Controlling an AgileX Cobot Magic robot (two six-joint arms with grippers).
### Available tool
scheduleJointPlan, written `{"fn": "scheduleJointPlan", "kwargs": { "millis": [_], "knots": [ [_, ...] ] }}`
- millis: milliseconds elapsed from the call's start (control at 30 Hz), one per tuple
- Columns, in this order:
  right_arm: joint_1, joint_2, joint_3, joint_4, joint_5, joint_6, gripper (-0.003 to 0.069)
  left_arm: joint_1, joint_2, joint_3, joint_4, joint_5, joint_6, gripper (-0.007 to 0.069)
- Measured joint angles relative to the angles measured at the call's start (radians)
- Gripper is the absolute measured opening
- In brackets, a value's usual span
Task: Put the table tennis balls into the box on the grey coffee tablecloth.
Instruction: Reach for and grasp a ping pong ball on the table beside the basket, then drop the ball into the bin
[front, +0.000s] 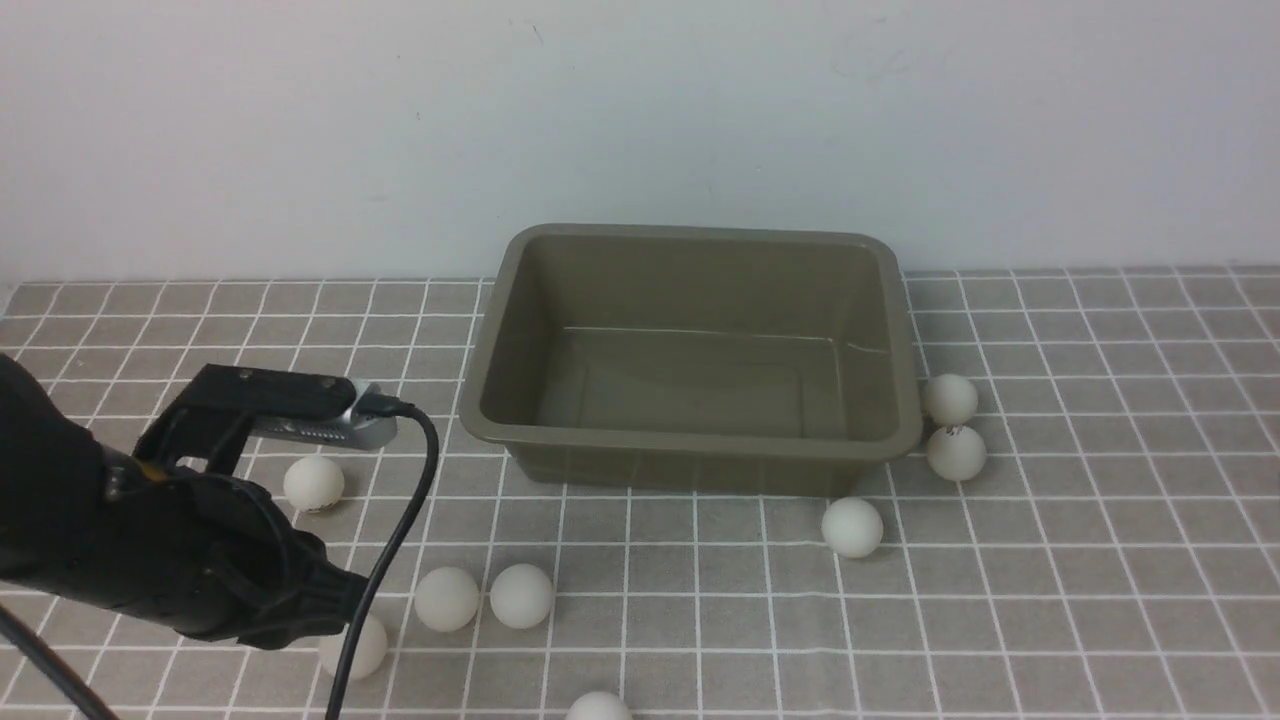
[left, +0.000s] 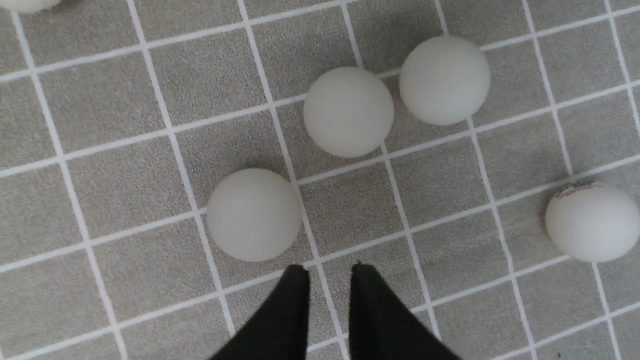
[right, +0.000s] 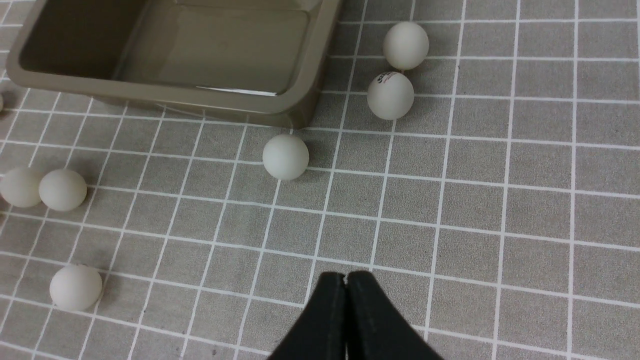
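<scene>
Several small white plastic balls (front: 521, 596) were scattered around the rectangular olive-grey plastic box (front: 690, 460). The black left gripper (left: 330, 285) was parted narrowly; the black right gripper (right: 346, 285) was closed, with nothing held by either.

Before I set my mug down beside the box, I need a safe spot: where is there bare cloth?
Bare tablecloth lies right of the paired balls, and below the box, between its front-corner ball and the left cluster. The left side is crowded.
</scene>
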Motion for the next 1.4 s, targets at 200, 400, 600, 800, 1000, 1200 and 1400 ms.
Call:
{"fn": "scheduleJointPlan", "kwargs": {
  "millis": [200, 400, 600, 800, 1000, 1200, 1400],
  "knots": [
    [0.0, 0.0, 0.0, 0.0, -0.012, 0.0, -0.0009, 0.0, 0.105, 0.0, 0.003, -0.056, 0.002, 0.036],
    [0.0, 0.0, 0.0, 0.0, -0.015, -0.009, -0.0009, 0.0, 0.234, 0.0, 0.018, -0.152, 0.013, 0.0468],
    [0.0, 0.0, 0.0, 0.0, -0.021, -0.022, -0.0009, 0.0, 0.305, -0.005, 0.017, -0.199, 0.021, 0.0347],
    [0.0, 0.004, -0.001, -0.039, -0.034, -0.019, -0.0009, -0.001, 0.284, -0.126, 0.086, 0.006, -0.025, 0.0352],
    [0.0, 0.137, -0.035, -0.153, -0.096, 0.096, -0.0009, -0.056, 0.241, -0.492, 0.056, 0.186, -0.061, 0.0352],
    [0.0, 0.452, -0.185, -0.112, -0.142, 0.099, 0.0048, -0.141, 0.419, -0.792, 0.084, 0.293, -0.098, 0.0352],
    [0.001, 0.789, -0.31, 0.013, -0.15, -0.008, 0.0258, -0.204, 0.648, -1.0, 0.169, 0.337, -0.207, 0.0357]
  ]
}}
